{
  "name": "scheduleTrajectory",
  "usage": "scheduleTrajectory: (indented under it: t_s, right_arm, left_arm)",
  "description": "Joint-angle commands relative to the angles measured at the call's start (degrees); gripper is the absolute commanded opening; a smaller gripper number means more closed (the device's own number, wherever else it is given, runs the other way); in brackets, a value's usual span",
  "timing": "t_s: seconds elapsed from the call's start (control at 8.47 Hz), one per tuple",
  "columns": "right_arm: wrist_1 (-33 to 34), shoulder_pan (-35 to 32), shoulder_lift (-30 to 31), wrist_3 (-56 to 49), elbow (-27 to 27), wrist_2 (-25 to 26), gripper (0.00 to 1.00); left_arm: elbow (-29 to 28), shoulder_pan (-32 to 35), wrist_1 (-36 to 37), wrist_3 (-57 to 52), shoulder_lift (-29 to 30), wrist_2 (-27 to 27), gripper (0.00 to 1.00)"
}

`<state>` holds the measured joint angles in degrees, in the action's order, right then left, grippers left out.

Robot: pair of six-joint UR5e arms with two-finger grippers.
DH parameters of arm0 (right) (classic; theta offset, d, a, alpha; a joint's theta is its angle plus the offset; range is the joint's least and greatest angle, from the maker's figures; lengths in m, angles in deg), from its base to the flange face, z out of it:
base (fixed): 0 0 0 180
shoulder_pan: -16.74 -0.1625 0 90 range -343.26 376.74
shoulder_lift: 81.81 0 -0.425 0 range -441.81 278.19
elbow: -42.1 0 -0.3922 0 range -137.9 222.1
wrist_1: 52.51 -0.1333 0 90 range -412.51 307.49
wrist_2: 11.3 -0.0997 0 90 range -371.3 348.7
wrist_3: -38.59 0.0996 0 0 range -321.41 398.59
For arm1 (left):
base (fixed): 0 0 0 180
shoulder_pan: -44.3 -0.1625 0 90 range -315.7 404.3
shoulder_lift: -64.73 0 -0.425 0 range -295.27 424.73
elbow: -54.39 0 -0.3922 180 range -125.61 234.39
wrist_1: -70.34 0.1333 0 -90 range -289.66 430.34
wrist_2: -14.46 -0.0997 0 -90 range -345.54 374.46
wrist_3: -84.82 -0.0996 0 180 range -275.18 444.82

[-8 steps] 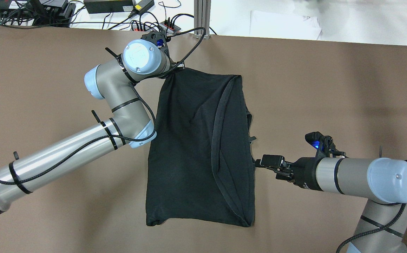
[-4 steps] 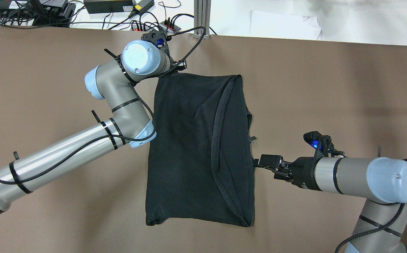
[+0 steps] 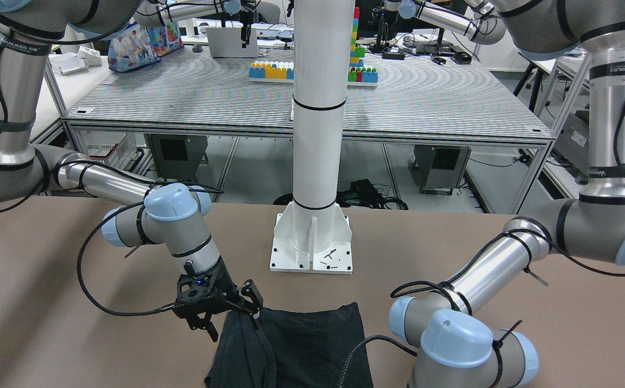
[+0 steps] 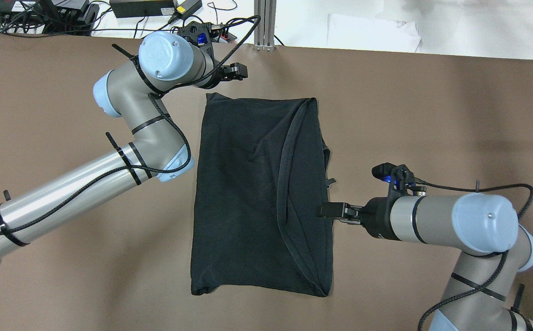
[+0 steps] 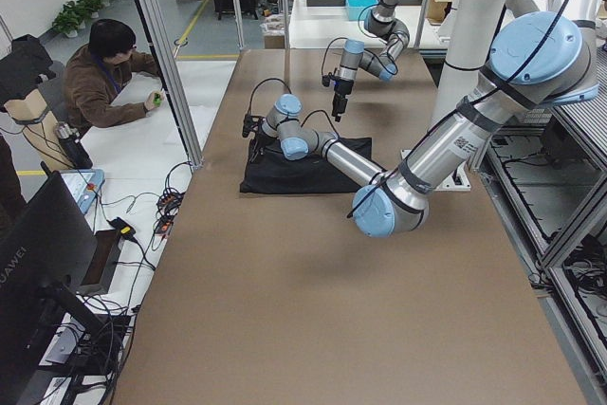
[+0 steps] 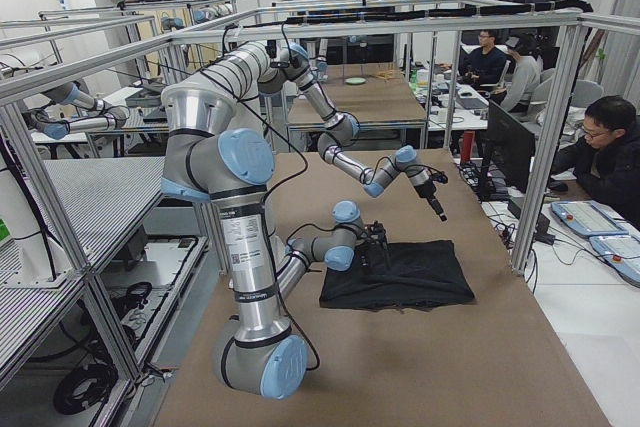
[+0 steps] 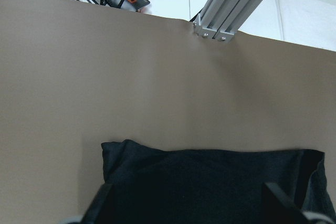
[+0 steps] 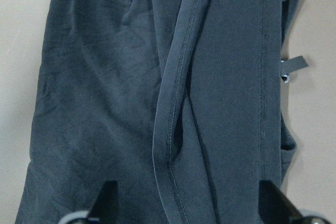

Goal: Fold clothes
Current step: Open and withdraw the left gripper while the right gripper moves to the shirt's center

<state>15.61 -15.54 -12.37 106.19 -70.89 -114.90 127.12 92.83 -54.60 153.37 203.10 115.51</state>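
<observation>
The brown table (image 4: 432,115) fills the overhead view; near its middle the black garment (image 4: 243,193) lies flat, folded into a tall rectangle, one short edge toward the table's far side and the other toward the robot; in the front-facing view it sits before the base of the white pillar (image 3: 317,134), apart from it; the left arm (image 4: 87,188) comes in from the overhead view's left, its bent elbow just beside the garment's left edge; the right arm (image 4: 432,220) reaches in nearly level from the other side; the left gripper (image 4: 237,71) hangs just past the garment's far left corner, clear of the cloth, and its wrist camera shows the fingers spread wide with nothing between them; the right gripper (image 4: 329,210) sits at the garment's right edge, below its midpoint, fingers likewise wide apart over the cloth, nothing pinched, though whether a fingertip touches the fabric cannot be told; a hemmed band (image 4: 289,151) curves lengthwise down the garment's right half; a small tab (image 8: 294,63) juts from the right edge, with a tiny white mark (image 8: 284,77) beside it.
</observation>
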Motion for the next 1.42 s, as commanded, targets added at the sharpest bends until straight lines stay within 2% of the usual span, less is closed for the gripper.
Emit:
scheduleTrajectory:
  t_s: [0.0, 0.24, 0.47, 0.71, 1.06, 1.18, 1.3]
  right_arm:
    - [4.57, 0.55, -6.74, -6.15, 6.34, 3.29, 0.94]
    - [4.65, 3.26, -9.92, -6.25, 11.98, 8.04, 0.93]
    - [4.65, 3.98, -14.83, -6.25, 19.26, 10.25, 0.92]
    - [5.18, 3.98, -16.17, -6.25, 21.75, 10.52, 0.88]
    - [5.97, 5.12, -16.44, -5.90, 22.72, 12.89, 0.63]
    - [7.54, 5.21, -16.87, -5.81, 22.64, 13.16, 0.57]
    - [11.12, 5.21, -18.44, -5.81, 22.55, 13.94, 0.56]
  left_arm:
    - [6.34, 4.10, -0.39, -8.06, -7.47, 6.88, 1.00]
    - [5.94, 4.47, -0.39, -8.34, -8.03, 6.62, 1.00]
    - [5.84, 4.55, -0.39, -8.34, -8.03, 6.36, 1.00]
    - [5.75, 4.55, -0.39, -8.34, -8.12, 6.27, 1.00]
    - [5.75, 4.47, -0.39, -7.90, -8.12, 6.18, 1.00]
    - [5.67, 4.47, -0.30, -8.16, -8.12, 6.18, 1.00]
    - [5.67, 4.38, -0.30, -8.25, -8.12, 6.18, 1.00]
